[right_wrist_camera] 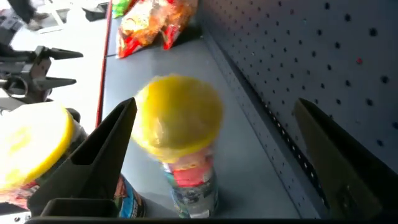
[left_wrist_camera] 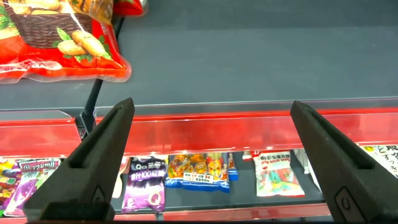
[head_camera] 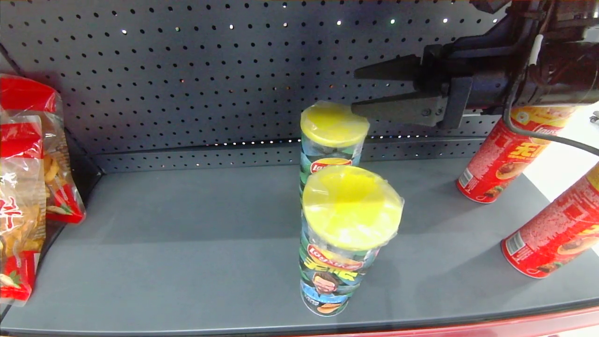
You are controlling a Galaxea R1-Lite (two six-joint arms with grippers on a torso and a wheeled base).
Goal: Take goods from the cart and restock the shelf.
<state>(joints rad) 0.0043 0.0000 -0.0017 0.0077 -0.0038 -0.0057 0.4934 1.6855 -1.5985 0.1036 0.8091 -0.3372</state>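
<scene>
Dark fingers of the right gripper (head_camera: 354, 91) (right_wrist_camera: 216, 104) stand wide apart and hold nothing. Their tips are level with the yellow lid of the rear can (head_camera: 332, 135) (right_wrist_camera: 180, 124). From the wrist, that can sits in the gap between them; whether a finger touches the lid cannot be told. Just in front of it stands the front can (head_camera: 348, 234) (right_wrist_camera: 31, 149), upright, with the same yellow lid. Both are on the grey shelf (head_camera: 187, 224), before the perforated back panel (head_camera: 187, 70). Two red cans (head_camera: 505, 159) stand to the right, and snack bags (head_camera: 28, 187) lean at the left end.

The left gripper (left_wrist_camera: 211, 109) is spread wide and empty, facing the shelf's red rail (left_wrist_camera: 205, 130). Sweet packets (left_wrist_camera: 199, 171) lie on the level below.
</scene>
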